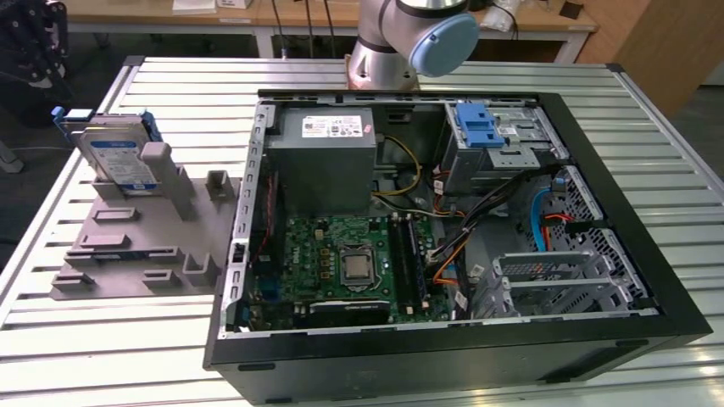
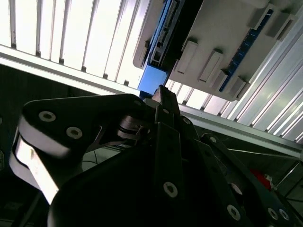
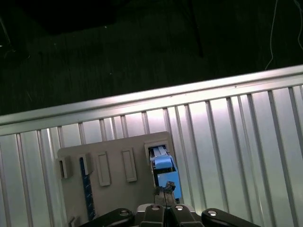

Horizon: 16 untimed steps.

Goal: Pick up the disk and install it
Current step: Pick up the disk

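Disk (image 1: 122, 161) upright in grey holder (image 1: 136, 250) at table (image 1: 102, 348) edge, exterior view's left. Gripper (image 3: 165, 191) jaws look closed, empty, near blue carrier (image 3: 163, 166). Should centre squarely over carrier and clear the holder walls.

The exterior view looks down from high across the slatted table (image 1: 169, 76). Both wrist views peer past the gripper (image 2: 161, 90) (image 3: 165, 191) at the grey holder (image 2: 227, 33) (image 3: 118, 198) (image 1: 125, 254) close beneath it. All three views share that holder.

My arm (image 1: 379, 52) a silver-grey tube, pale blue joint cap (image 1: 443, 44), my gripper (image 2: 161, 90) black-linked, bright round screw heads (image 2: 47, 116), pale side plate (image 2: 26, 156)
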Each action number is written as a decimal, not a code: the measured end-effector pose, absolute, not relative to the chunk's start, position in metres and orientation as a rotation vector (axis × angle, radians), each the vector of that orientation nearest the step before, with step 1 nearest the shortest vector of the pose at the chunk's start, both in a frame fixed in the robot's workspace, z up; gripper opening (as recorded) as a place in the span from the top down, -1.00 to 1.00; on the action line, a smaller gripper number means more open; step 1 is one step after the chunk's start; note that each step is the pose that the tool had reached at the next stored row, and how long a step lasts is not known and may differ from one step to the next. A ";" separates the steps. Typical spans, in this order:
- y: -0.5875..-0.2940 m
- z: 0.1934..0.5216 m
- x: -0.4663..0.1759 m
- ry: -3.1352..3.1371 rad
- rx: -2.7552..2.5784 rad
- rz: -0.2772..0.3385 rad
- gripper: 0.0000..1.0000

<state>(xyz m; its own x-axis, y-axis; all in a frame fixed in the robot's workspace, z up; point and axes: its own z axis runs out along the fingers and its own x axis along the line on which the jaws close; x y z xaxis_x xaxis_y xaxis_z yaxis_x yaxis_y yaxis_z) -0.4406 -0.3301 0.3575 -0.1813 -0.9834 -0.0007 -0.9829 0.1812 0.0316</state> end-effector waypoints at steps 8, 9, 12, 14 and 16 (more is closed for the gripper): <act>-0.330 0.357 -0.441 -2.407 2.010 -0.020 0.41; -0.330 0.356 -0.441 -2.408 2.015 -0.013 0.41; -0.330 0.354 -0.441 -2.405 2.033 -0.002 0.29; -0.330 0.353 -0.441 -2.392 2.047 -0.002 0.29; -0.330 0.352 -0.441 -2.372 2.070 -0.002 0.29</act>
<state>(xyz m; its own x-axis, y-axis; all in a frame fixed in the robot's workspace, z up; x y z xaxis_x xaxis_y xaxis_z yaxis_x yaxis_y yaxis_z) -0.4414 -0.3301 0.3524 -0.1355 -0.9908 -0.0058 -0.9908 0.1355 -0.0037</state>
